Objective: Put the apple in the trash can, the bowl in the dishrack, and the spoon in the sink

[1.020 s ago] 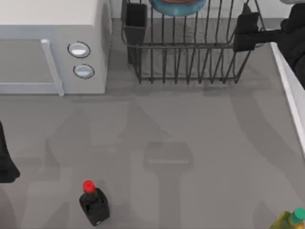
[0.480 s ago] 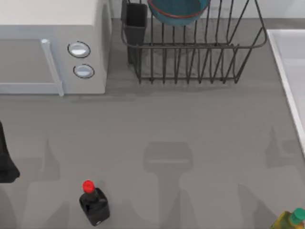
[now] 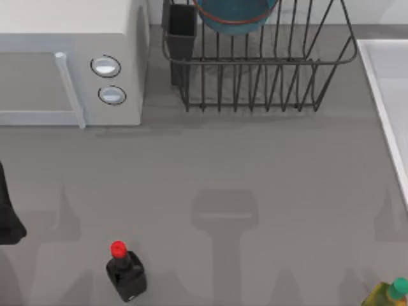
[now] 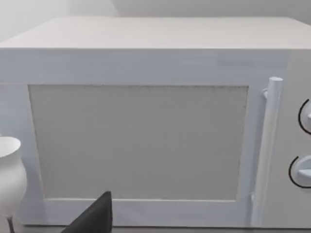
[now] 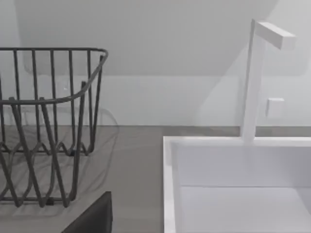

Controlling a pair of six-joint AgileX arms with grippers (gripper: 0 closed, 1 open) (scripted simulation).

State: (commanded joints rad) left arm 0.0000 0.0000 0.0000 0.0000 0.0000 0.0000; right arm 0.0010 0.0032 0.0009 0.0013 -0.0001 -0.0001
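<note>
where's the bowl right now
In the top view the bowl sits inside the dishrack at the table's far edge, just right of the utensil cup.

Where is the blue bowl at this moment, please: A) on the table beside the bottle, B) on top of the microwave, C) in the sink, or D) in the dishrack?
D: the bowl sits among the upright bars of the dishrack, at the top view's far edge.
</note>
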